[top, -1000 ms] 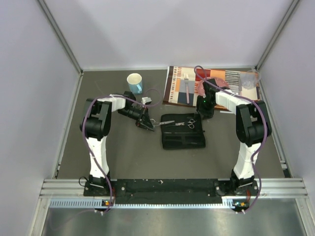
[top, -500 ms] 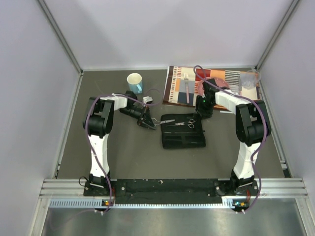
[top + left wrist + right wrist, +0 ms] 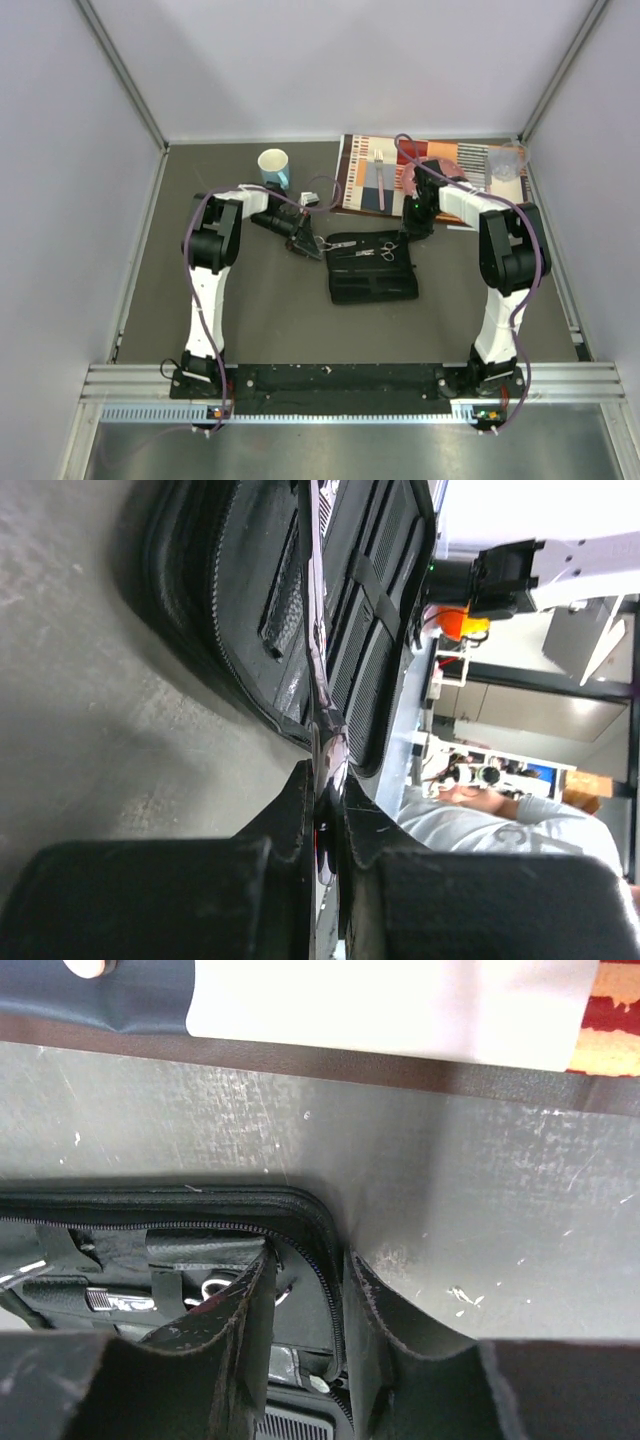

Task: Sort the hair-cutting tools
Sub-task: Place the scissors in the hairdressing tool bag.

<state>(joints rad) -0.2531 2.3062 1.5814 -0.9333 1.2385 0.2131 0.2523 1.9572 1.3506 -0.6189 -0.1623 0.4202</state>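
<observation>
Scissors [image 3: 342,243] moved right — clamped in left jaws — reaching the case [image 3: 370,290].

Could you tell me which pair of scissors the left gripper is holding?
The scissors at the left edge of the case; the other pair lies unheld nearer the right gripper.

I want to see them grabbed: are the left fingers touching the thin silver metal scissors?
Touching. Left wrist view: left fingers pinched shut on the thin silver metal scissors' end.

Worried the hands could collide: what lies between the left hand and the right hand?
The top view shows the open black case between the left hand and right hand, silver scissors lying in it.
</observation>
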